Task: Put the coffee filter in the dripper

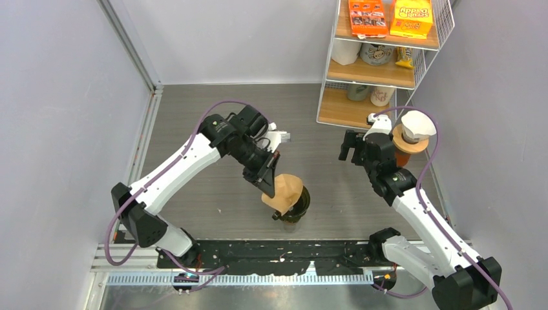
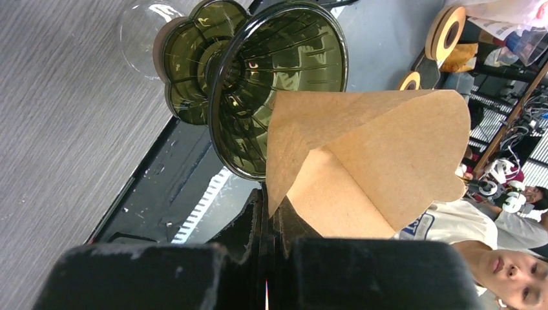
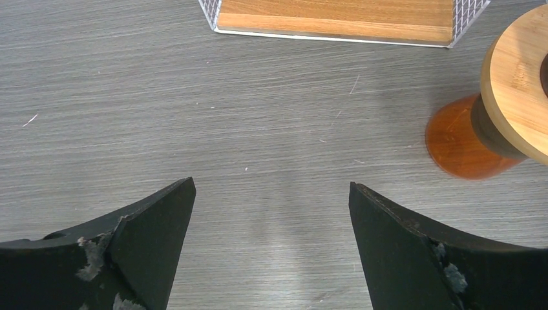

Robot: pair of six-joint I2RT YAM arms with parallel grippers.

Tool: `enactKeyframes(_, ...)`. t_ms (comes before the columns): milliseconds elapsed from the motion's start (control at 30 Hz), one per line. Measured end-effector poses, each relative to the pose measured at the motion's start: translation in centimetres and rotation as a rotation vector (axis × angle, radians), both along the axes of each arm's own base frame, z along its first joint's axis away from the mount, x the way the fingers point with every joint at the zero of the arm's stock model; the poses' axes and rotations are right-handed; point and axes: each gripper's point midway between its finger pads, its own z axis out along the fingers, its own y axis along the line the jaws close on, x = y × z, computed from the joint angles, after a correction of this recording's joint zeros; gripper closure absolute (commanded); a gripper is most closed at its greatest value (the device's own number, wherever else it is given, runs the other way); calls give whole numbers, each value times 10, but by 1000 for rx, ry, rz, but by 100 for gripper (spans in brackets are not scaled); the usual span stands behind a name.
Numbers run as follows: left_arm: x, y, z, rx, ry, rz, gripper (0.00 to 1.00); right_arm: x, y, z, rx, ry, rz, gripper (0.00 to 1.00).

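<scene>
The brown paper cone filter (image 1: 284, 192) hangs just left of the dark green glass dripper (image 1: 299, 208); the white wire shelf (image 1: 381, 72) stands far right, an orange wooden-topped stand (image 1: 406, 147) before it.

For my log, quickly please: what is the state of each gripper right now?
Left gripper: closed, holding the brown coffee filter.
Right gripper: open, holding nothing.
</scene>
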Motion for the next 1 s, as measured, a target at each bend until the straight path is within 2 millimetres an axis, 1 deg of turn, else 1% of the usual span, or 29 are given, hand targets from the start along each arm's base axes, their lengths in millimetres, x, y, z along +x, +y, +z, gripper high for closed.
enactKeyframes(100, 2, 0, -4, 16, 6, -9, 85, 0, 0, -1, -1, 2, 0, 5)
enactKeyframes(233, 4, 1, -9, 44, 7, -6, 75, -1, 0, -3, -2, 5, 0, 5)
enactKeyframes(367, 5, 2, -11, 59, 2, -2, 67, -1, 0, -3, -3, 5, 0, 5)
enactKeyframes(467, 7, 3, -12, 66, -3, 2, 55, -1, 0, -4, -3, 5, 0, 5)
enactKeyframes(500, 7, 4, -12, 70, -8, 4, 55, -1, 0, -4, -3, 5, 0, 5)
enactKeyframes(533, 8, 4, -12, 72, -14, 6, 52, -1, 0, -4, -3, 5, 0, 4)
enactKeyframes(633, 11, 4, -10, 73, -33, 12, 37, 0, 0, -3, -3, 4, 0, 5)
enactKeyframes(667, 12, 3, -9, 72, -39, 13, 33, 0, 0, -3, -3, 4, 0, 5)
enactKeyframes(700, 14, 4, -7, 73, -51, 18, 30, 0, 0, -3, -3, 4, 0, 5)
enactKeyframes(800, 23, 5, 1, 74, -115, 38, 4, -1, -1, -3, -5, 2, 1, 4)
enactKeyframes(833, 26, 6, 4, 71, -138, 45, 1, -1, -1, -2, -5, 0, 0, 5)
enactKeyframes(900, 31, 9, 15, 67, -202, 73, 0, -1, -1, -1, -4, -5, 0, 5)
enactKeyframes(1000, 35, 16, 35, 30, -311, 108, 0, -1, -2, 0, -6, -10, -5, 5)
